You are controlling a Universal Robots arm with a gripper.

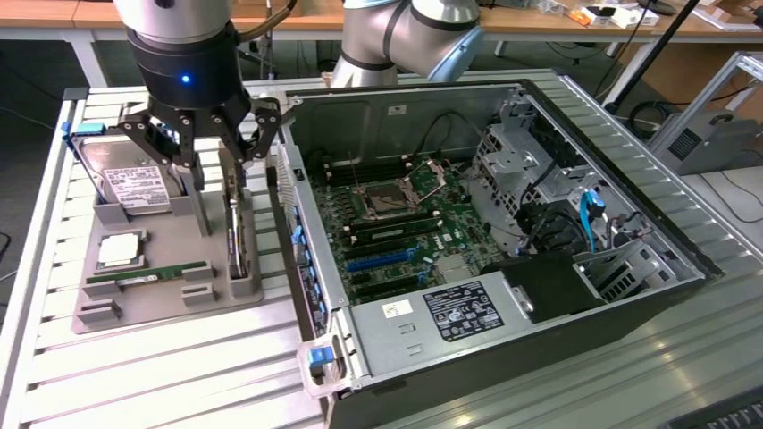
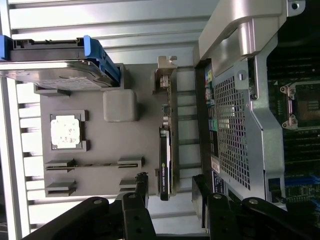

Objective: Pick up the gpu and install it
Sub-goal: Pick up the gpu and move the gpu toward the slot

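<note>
1. Gpu (image 1: 238,234): upright on its long edge in a slot of the grey tray (image 1: 161,308) on the bench (image 1: 155,375). Sits at 9 o'clock of the open computer case (image 1: 573,134) in the exterior view, just beside the case wall. Not yet lifted.
2. Likely handling: stiff, flat and fairly light, but fragile, with a bare green board and exposed parts. Carries a black cooler (image 2: 165,167) on one face and a silver bracket (image 2: 165,70) at one end.
3. Best hold, by judgement: across the thickness, one pad on the cooler face and one on the board's back. Near mid-length, clear of the contact edge and the bracket.
4. Gripper (image 1: 214,156): points straight down from a vertical wrist and hovers above the tray. Appears to sit over the card's 12 o'clock end in the exterior view, with the hard drive (image 1: 131,183) at its 9 o'clock.
5. Fingers (image 2: 141,190): part open, one on each side of the card's line. Touching nothing, holding nothing.
</note>
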